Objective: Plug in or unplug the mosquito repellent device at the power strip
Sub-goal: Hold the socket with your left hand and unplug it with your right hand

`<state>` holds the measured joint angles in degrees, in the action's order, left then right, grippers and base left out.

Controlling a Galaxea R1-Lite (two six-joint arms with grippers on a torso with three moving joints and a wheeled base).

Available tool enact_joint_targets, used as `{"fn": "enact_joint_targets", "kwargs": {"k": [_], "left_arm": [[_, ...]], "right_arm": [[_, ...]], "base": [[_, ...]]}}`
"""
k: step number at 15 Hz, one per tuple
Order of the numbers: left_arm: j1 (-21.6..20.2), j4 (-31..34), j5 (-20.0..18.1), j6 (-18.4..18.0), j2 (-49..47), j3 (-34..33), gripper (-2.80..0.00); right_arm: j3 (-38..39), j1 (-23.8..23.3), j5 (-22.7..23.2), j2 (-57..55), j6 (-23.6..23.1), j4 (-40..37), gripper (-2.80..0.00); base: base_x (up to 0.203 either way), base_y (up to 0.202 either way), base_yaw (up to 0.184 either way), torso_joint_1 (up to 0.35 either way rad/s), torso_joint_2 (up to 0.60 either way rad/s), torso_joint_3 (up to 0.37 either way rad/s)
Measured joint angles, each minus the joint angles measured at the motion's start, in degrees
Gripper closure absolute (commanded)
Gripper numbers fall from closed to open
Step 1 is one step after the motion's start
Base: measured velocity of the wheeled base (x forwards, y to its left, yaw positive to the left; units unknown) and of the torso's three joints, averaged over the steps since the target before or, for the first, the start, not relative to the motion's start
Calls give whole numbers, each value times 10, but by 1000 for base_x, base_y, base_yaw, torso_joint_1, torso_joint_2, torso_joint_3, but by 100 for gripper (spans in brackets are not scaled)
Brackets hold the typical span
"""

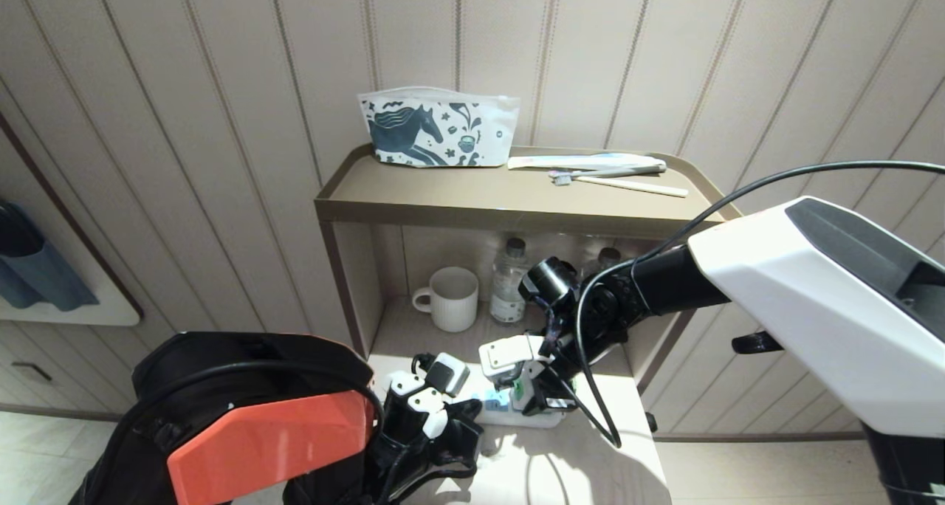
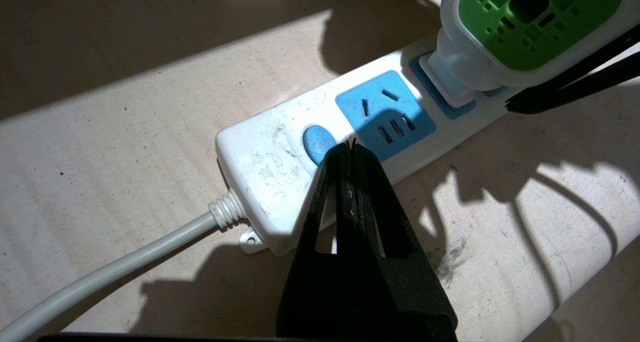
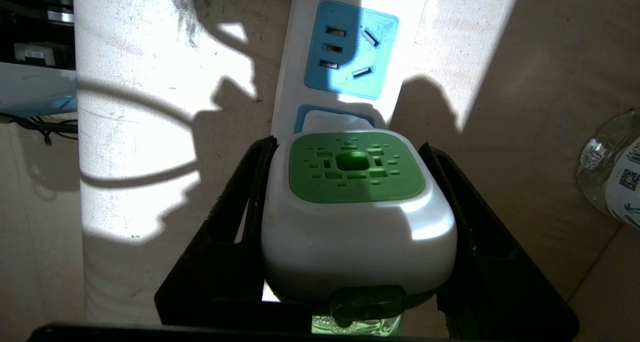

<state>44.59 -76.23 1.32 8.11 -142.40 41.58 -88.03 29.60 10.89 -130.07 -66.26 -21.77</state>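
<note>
Pressed together, the left hand point(image 2: 352, 147) rests its tips on the power strip point(image 2: 280, 177) by the blue button, while the right hand point(image 3: 350, 192) pinches the mosquito repellent device point(image 3: 357, 217), seated in the strip's middle socket on the bench point(image 2: 125, 147). Behind, a ribbed mug point(image 1: 452, 298) and water bottles point(image 1: 509, 280) crowd the open shelf.

White power strip point(image 2: 270, 177), blue sockets; white device point(image 3: 357, 232), green perforated top.

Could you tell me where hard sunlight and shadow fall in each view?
Head view: sun patch on the table. Left wrist view: power strip half lit, left gripper silhouetted. Right wrist view: glare on the mosquito repellent device, right gripper fingers dark.
</note>
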Motion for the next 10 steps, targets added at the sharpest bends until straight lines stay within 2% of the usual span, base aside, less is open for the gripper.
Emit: {"fn": "enact_joint_targets", "kwargs": {"k": [7,10], "left_arm": [[-1,60,-3,-2,7,16,0],[-1,78,-3,-6,11,20,0]], "right_arm": [[-1,-5,12,7,1,-1,0],[-8,-3,44,11,13,4,0]], "base": [[0,0,0,0,0,0],[0,0,0,0,0,0]]}}
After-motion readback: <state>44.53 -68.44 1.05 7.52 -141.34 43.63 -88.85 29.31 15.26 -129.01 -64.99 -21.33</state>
